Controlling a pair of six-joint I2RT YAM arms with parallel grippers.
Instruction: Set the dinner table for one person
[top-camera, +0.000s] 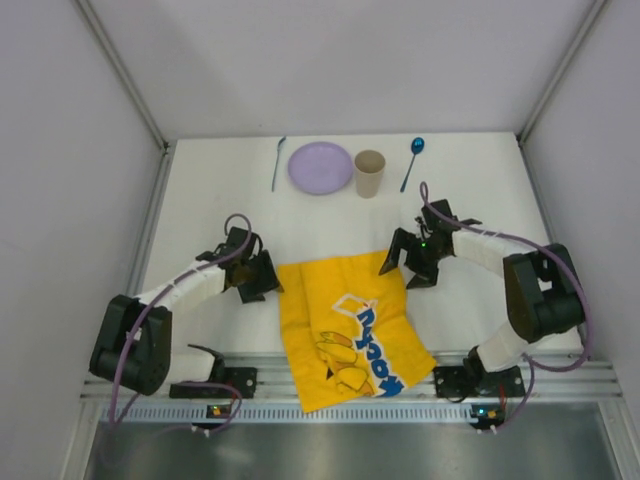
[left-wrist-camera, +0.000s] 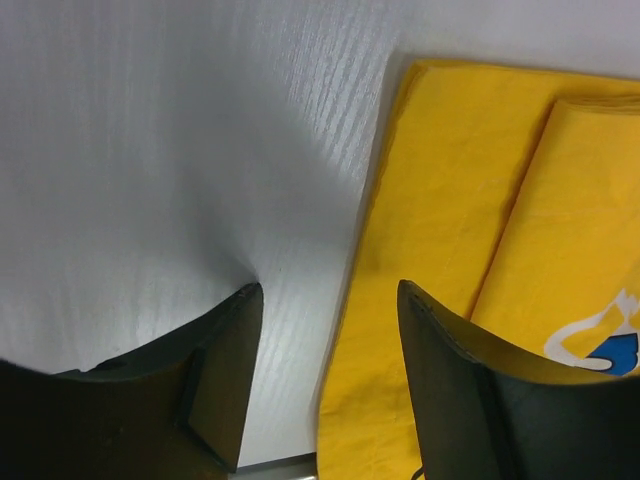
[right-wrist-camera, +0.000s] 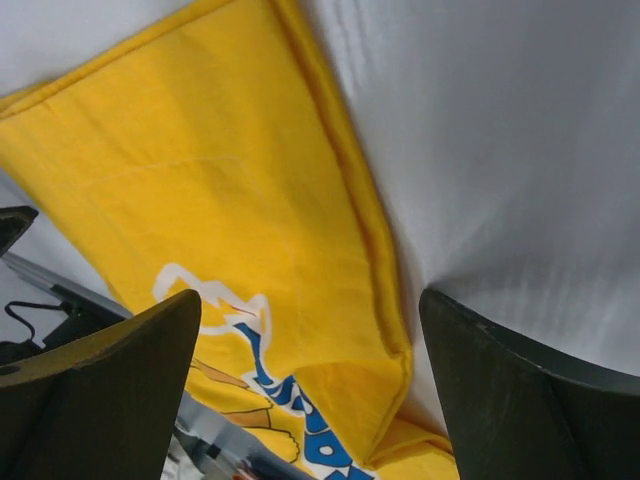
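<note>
Your left gripper (left-wrist-camera: 328, 300) has its jaws apart astride the yellow mat's (top-camera: 340, 320) left edge, your right gripper (right-wrist-camera: 310, 305) wide astride its right edge, neither clamped, seemingly poised to pinch and straighten it on the white dinner table (top-camera: 220, 190), whose far side carries the plate (top-camera: 320, 167) and cup (top-camera: 369, 173)

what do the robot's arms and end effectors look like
The left arm and right arm match: bulky black joints, links wrapped in white sleeves, a purple cable looping along each. The left end effector and right end effector are black, each with two broad matte fingers tapering to rounded tips.
</note>
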